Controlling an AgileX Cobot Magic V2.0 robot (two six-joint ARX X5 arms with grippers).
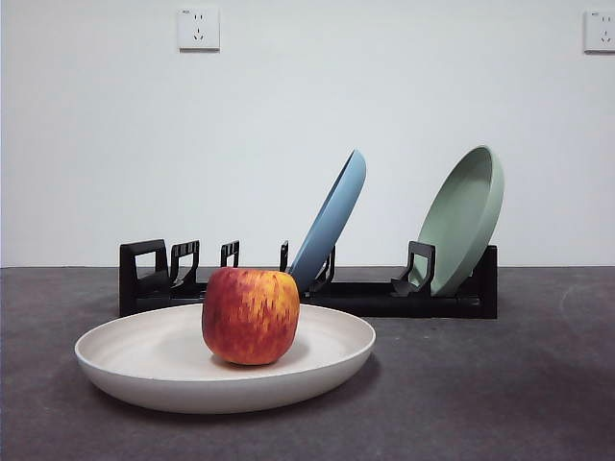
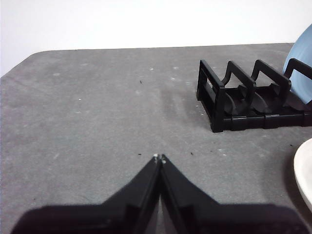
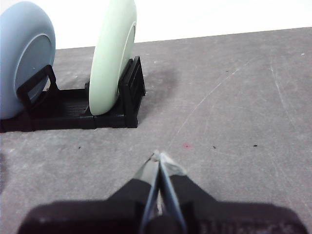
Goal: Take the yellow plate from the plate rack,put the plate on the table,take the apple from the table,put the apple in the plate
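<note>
The cream yellow plate [image 1: 144, 360] lies flat on the dark grey table [image 1: 500, 384] near the front. The red and yellow apple [image 1: 250, 315] sits in the plate. The black plate rack [image 1: 365, 298] stands behind it. Neither gripper shows in the front view. My left gripper [image 2: 159, 158] is shut and empty above bare table, beside the rack's looped end [image 2: 214, 100], and the plate's rim [image 2: 303, 170] shows at that view's edge. My right gripper [image 3: 160, 157] is shut and empty above bare table, apart from the rack's other end [image 3: 131, 92].
A light blue plate [image 1: 332, 219] and a sage green plate [image 1: 468, 213] lean in the rack's slots; both also show in the right wrist view, blue [image 3: 24, 58] and green [image 3: 112, 53]. A white wall with two sockets stands behind the table.
</note>
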